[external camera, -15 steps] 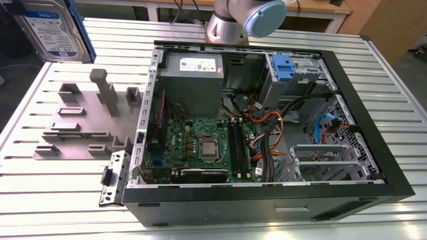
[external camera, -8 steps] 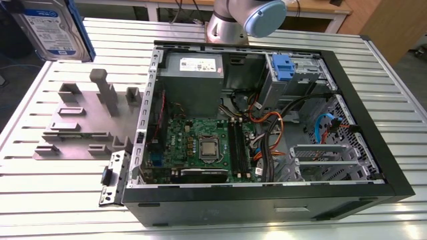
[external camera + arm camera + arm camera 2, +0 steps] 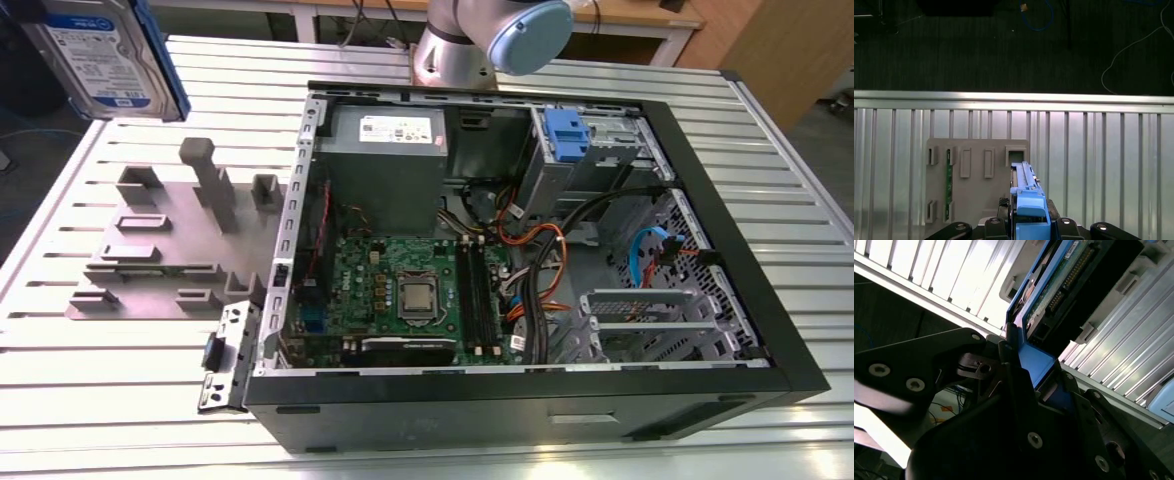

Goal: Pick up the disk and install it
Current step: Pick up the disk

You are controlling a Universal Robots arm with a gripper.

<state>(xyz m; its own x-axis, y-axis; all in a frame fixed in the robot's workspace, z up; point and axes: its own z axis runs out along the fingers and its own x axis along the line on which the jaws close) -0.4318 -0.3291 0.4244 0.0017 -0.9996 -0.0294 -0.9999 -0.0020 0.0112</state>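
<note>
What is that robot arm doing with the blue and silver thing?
The robot arm's gripper is clamped on the disk, a silver hard drive with blue side rails. It holds the disk up in the air, over the edge of the grey holder on the table. The open computer case sits beside the holder, and the disk is not inside it yet.

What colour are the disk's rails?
Blue, on the flat silver disk; best in first wrist view.
</note>
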